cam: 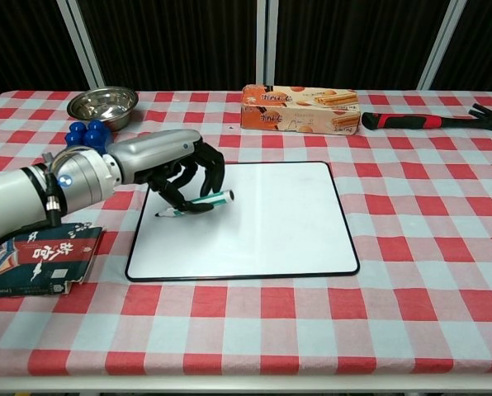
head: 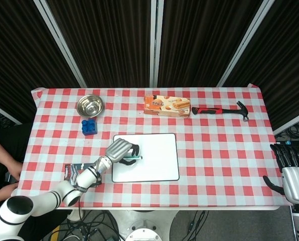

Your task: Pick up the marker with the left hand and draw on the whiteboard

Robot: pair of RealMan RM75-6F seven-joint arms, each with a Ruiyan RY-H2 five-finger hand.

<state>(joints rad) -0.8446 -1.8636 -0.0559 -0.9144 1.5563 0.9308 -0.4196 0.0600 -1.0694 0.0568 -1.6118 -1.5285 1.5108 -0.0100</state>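
The whiteboard (head: 154, 159) (cam: 262, 214) lies flat on the checked table, its white face blank. My left hand (head: 120, 150) (cam: 172, 165) hovers over the board's left part and grips a green-and-white marker (cam: 195, 202) (head: 132, 159). The marker lies nearly level, its tip pointing left, close above or at the board near the left edge. My right hand (head: 291, 170) hangs open off the table's right edge, seen only in the head view.
A steel bowl (head: 90, 105) (cam: 102, 102) and a blue block (head: 89, 126) (cam: 87, 130) sit at the back left. A biscuit box (head: 166, 105) (cam: 300, 108) and a red-handled hammer (head: 220, 110) (cam: 432, 120) lie along the back. A dark packet (cam: 33, 257) (head: 84, 173) lies front left.
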